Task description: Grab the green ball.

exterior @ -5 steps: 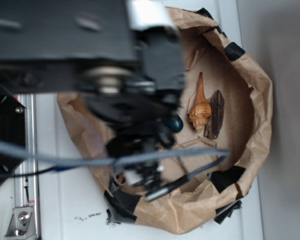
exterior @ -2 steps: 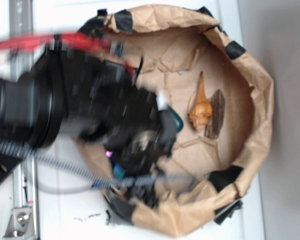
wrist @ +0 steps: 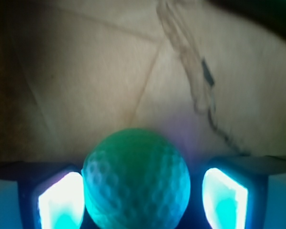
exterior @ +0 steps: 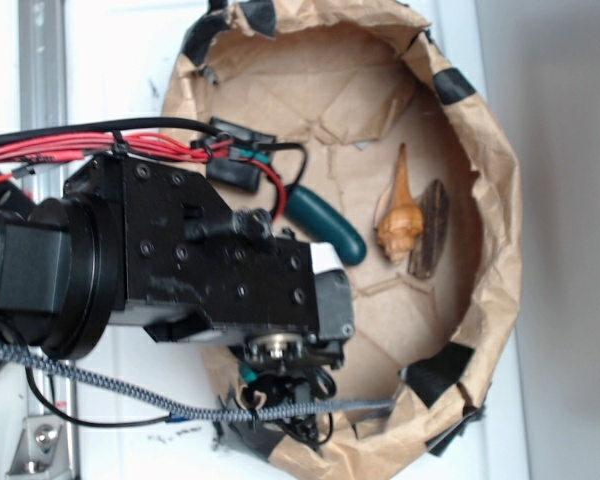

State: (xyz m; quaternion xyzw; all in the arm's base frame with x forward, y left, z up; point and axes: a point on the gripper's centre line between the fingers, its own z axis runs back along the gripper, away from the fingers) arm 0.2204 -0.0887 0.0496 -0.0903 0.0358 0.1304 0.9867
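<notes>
Wrist view sits very close to the green ball [wrist: 136, 179]. It is round and pale green, with little dimples all over, like a golf ball. It rests low in the picture, right between the two glowing fingers [wrist: 62, 200] of the claw [wrist: 142, 199]. The fingers are flat and shine blue-white. They stand apart — the left one looks almost against the ball, and a thin dark gap shows by the right one. So the claw is spread around the ball, not squeezed on it. Under the ball is the brown paper floor [wrist: 109, 71], smooth with long fold lines and a dark wiggly crease.

Exterior view shows the big black arm [exterior: 180, 260], boxy with small screws, red wires [exterior: 90, 150] on top and a grey braided cable [exterior: 130, 385] below. It covers the left side of the crumpled paper nest [exterior: 495, 230], which has black tape patches on its rim. The ball cannot be seen from here. Near the middle of the nest lies a dark teal capsule [exterior: 325, 225], long and smooth. Toward the right edge rest a spiky orange seashell [exterior: 400, 215] and a rough dark piece of bark [exterior: 430, 230] — side by side, touching.
</notes>
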